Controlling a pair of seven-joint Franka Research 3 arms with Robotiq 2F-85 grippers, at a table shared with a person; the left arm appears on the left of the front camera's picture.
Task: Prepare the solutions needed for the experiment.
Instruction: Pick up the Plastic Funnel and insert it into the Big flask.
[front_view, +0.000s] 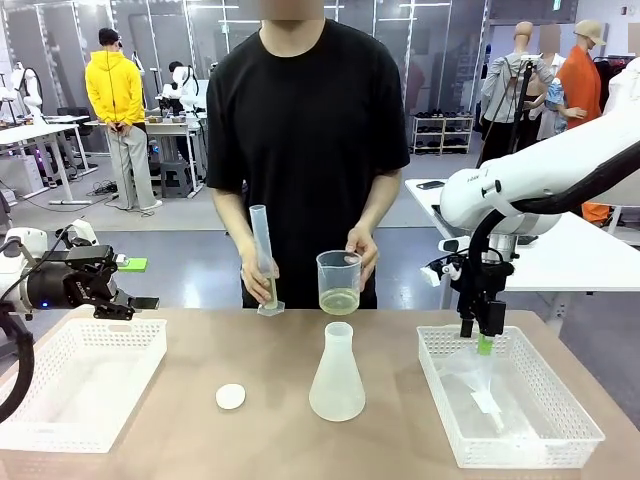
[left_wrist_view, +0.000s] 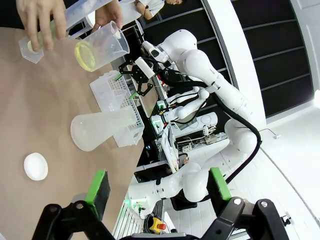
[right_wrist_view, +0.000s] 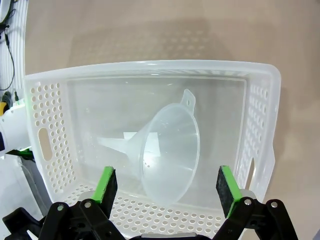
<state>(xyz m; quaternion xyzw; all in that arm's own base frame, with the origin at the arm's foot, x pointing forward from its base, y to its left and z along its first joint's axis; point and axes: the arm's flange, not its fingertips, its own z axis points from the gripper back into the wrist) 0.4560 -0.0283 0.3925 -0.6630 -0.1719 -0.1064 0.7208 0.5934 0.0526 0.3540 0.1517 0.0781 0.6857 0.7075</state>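
Pale yellow-green liquid (front_view: 339, 300) sits in a clear plastic beaker (front_view: 339, 268), twelve o'clock of the frosted conical flask (front_view: 337, 375). Left gripper (left_wrist_view: 157, 186) and right gripper (right_wrist_view: 167, 184): spread, empty.

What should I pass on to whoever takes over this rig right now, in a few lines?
Left gripper: jaws open, empty, at the far edge of the left white perforated basket.
Right gripper: jaws open, empty, above the clear plastic funnel lying in the right white perforated basket.
Person: one hand holds the clear plastic beaker with the pale yellow-green solution, the other hand the tall clear measuring cylinder.
Translucent conical flask stands mid-table, apparently empty.
Done: solution in beaker. Left: funnel not yet picked up; flask unfilled.
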